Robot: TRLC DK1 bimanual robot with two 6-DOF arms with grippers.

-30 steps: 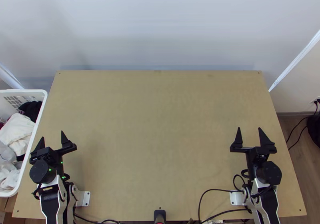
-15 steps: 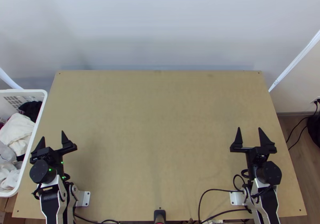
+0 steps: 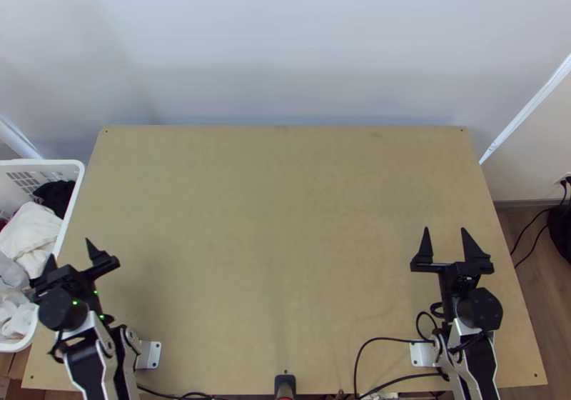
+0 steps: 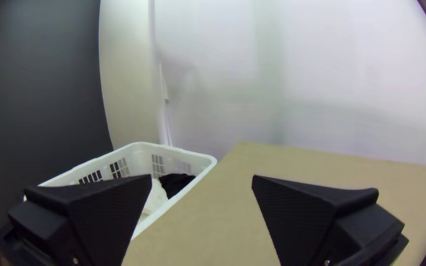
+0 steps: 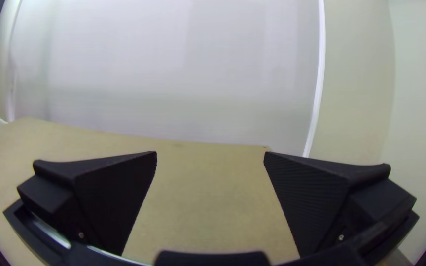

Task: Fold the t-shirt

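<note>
In the top view my left gripper (image 3: 70,248) stands open at the table's left side, one finger close by the white basket's rim. My right gripper (image 3: 444,233) is open above the right part of the table, nothing between its fingers. In the left wrist view the left gripper (image 4: 201,176) has its two fingers wide apart, and in the right wrist view the right gripper (image 5: 210,153) does too. White cloth (image 3: 30,228) and dark cloth (image 3: 56,197) lie bunched in the basket; whether one is the t-shirt I cannot tell.
The white basket (image 3: 73,186) stands against the left edge of the wooden table (image 3: 285,221). Black cables (image 3: 378,340) run along the near edge by the right arm's base, and a small black fixture (image 3: 285,386) sits at the middle of that edge.
My left gripper has shifted left toward the basket and turned slightly, still open. The right arm has stayed in place, and the cloths in the basket look unchanged.
</note>
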